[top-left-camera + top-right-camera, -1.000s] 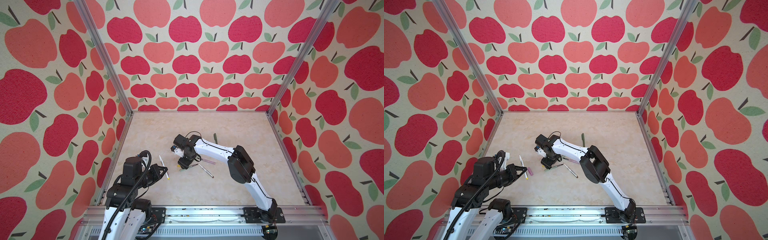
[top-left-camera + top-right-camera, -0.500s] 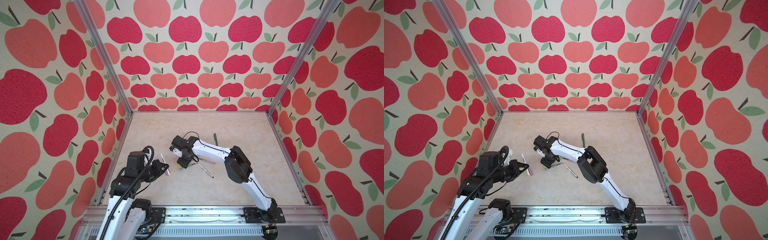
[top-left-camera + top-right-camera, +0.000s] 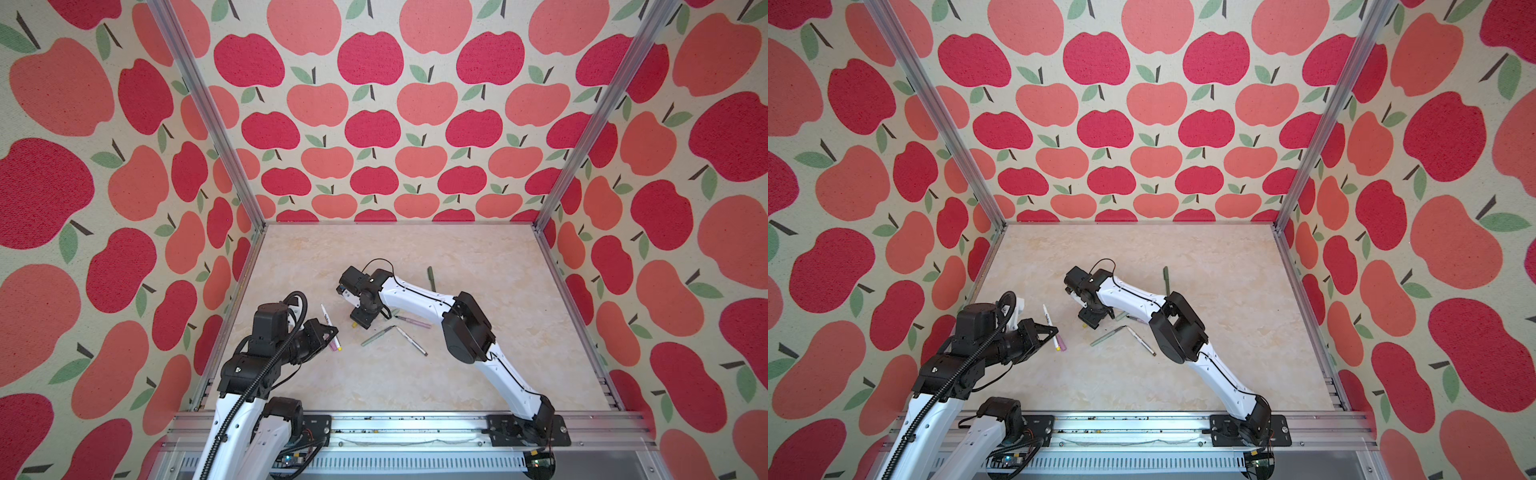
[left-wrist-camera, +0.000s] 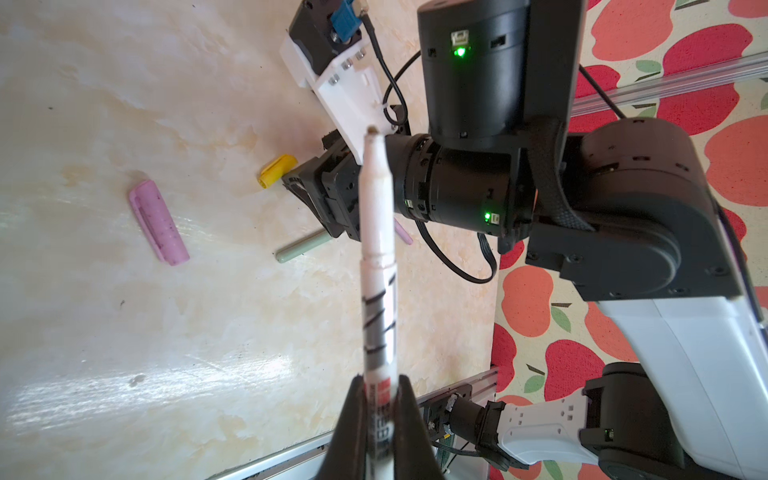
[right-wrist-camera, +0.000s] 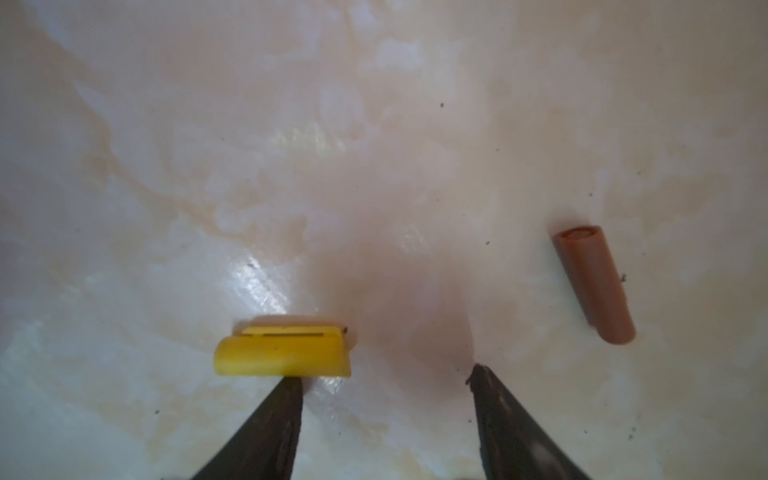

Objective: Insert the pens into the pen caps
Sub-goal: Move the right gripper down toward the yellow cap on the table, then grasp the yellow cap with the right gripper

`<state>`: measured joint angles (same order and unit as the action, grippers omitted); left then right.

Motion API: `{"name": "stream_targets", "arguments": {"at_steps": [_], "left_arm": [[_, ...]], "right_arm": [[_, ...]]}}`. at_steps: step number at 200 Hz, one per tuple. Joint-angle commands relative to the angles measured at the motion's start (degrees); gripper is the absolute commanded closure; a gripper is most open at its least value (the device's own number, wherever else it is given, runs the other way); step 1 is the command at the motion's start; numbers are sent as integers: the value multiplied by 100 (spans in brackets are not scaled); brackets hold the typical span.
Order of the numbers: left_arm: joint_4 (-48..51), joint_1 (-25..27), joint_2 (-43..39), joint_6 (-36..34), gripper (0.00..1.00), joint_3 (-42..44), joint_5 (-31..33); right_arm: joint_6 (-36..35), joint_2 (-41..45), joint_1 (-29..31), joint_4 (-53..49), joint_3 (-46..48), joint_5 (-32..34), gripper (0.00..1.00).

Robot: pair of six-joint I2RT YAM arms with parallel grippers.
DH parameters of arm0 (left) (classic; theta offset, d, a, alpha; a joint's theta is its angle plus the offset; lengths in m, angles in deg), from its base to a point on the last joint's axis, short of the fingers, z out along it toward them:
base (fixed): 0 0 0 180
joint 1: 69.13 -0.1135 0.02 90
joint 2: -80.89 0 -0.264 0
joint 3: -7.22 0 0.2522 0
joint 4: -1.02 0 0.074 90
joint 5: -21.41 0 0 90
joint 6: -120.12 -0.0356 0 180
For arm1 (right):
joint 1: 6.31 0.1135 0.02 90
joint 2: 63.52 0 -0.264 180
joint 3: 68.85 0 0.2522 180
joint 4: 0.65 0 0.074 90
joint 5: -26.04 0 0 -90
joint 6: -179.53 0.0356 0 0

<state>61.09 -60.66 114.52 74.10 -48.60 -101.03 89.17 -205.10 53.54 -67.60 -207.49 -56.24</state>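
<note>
Reference item: the yellow cap [image 5: 282, 353], lying flat on the marble table [image 3: 415, 382].

Right gripper [image 5: 385, 374]: released, jaws spread wide, pointing down at the table. One fingertip [image 5: 291, 386] sits right at the yellow cap's long side (contact cannot be confirmed). The cap lies crosswise to that fingertip, and only part of it is within the gap.

Brown cap [image 5: 594, 282]: flat on the table, near the yellow cap, outside the opposite fingertip and clear of it.

Left gripper [image 4: 380, 380]: clenched on a white-grey pen [image 4: 376, 249], held off the table to the left of the yellow cap, dark tip aimed away from the wrist.

Pink cap [image 4: 158, 222]: flat on the table, apart from the yellow cap, on the left arm's side.

Pale green pen [image 3: 376, 336]: just right of the yellow cap in both top views. The second white-grey pen [image 3: 411, 341] lies farther right, one end meeting it. Pink pen [image 3: 409, 321]: right of the cap, partly under the right arm. Dark green pen [image 3: 431, 277]: well apart, toward the back wall.
</note>
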Motion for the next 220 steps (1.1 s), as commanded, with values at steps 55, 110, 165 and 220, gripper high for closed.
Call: {"name": "stream_targets", "arguments": {"at_steps": [55,110,165,220], "left_arm": [[25,-49,-303,-228,100,76,-60],[132,-88,-426,-425,100,-20,-7],[291,-92,-754,-443,100,64,-82],[410,-100,-1056,-355,100,102,-146]], "right_arm": [[565,-786,-115,-548,-1204,540,33],[1477,-51,-91,-186,-705,470,34],[2255,362,-30,249,-214,-411,40],[2550,31,120,216,-245,-589,50]]}}
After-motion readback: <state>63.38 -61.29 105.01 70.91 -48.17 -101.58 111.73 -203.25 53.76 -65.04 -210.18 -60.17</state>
